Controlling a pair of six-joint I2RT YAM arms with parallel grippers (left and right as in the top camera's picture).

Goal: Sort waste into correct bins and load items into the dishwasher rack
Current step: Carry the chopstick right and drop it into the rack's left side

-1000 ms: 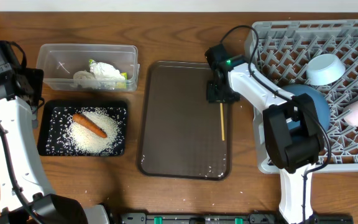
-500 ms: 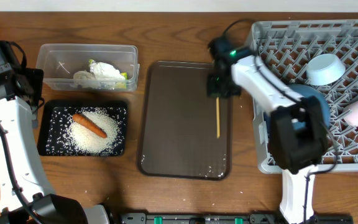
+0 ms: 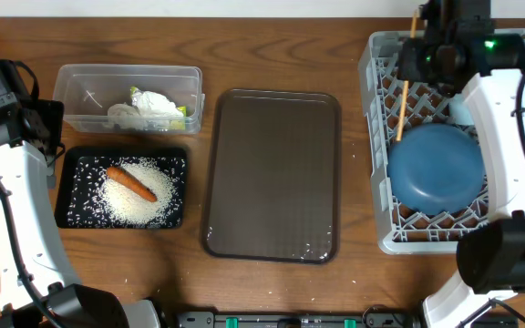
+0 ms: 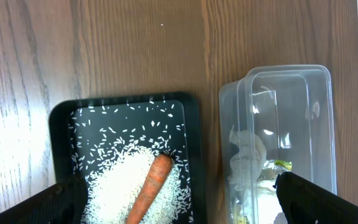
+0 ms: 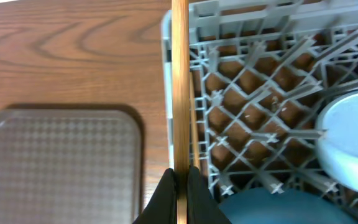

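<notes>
My right gripper (image 3: pixel 424 56) (image 5: pixel 179 182) is shut on a thin wooden chopstick (image 3: pixel 402 100) (image 5: pixel 179 87) and holds it over the left side of the grey dishwasher rack (image 3: pixel 378 239) (image 5: pixel 260 37). The large dark-blue bowl (image 3: pixel 436 171) (image 5: pixel 278 208) sits in the rack. The small light-blue bowl (image 5: pixel 353 143) lies behind it, mostly hidden under my arm in the overhead view. The white cup is hidden. The clear tub (image 3: pixel 80 87) (image 4: pixel 291 118) holds the crumpled wrapper (image 3: pixel 155 102) and the yellow-green packet (image 3: pixel 181 111). The black tray (image 3: pixel 73 211) (image 4: pixel 61 143) holds rice (image 3: pixel 135 202) and the carrot (image 3: pixel 131 181) (image 4: pixel 154 186). My left gripper (image 4: pixel 179 202) is open above them.
The brown serving tray (image 3: pixel 272 173) (image 5: pixel 61 162) lies between the bins and the rack with nothing on it. A few rice grains (image 3: pixel 133 258) lie on the table in front of the black tray. The left arm (image 3: pixel 7 118) stands at the table's left edge.
My right gripper has lifted the chopstick off the brown tray and carried it right and back, over the rack's left side. The left arm has not moved.
</notes>
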